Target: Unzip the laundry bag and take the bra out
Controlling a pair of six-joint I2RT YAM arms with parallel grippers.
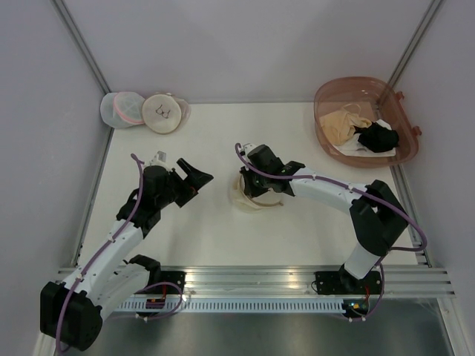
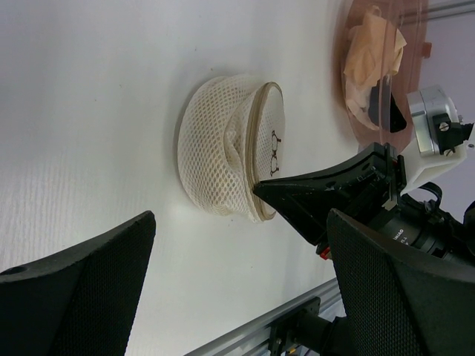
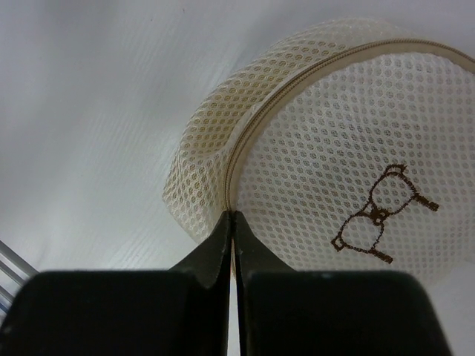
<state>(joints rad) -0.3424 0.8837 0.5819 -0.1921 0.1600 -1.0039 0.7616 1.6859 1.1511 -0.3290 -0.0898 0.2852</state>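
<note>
The laundry bag [image 1: 254,197], a cream mesh disc with a small dark bra drawing, lies near the middle of the table, its face tilted up. The drawing and rim zipper show on the bag [image 3: 334,148] in the right wrist view. My right gripper [image 3: 232,216] is shut, its tips pinched on the zipper line at the rim; whether a pull tab sits between them is hidden. From the left wrist, the right gripper [image 2: 260,190] meets the bag [image 2: 219,148] at its lower edge. My left gripper [image 1: 199,176] hangs open, left of the bag and apart from it. The bra is out of view.
A brown see-through basin [image 1: 326,96] at the back right holds a pale beige garment [image 1: 345,122] and a black one [image 1: 377,137]. A white mesh bag with pink trim [image 1: 122,109] and another cream bag [image 1: 163,113] lie at the back left. A metal rail [image 1: 297,278] runs along the near edge.
</note>
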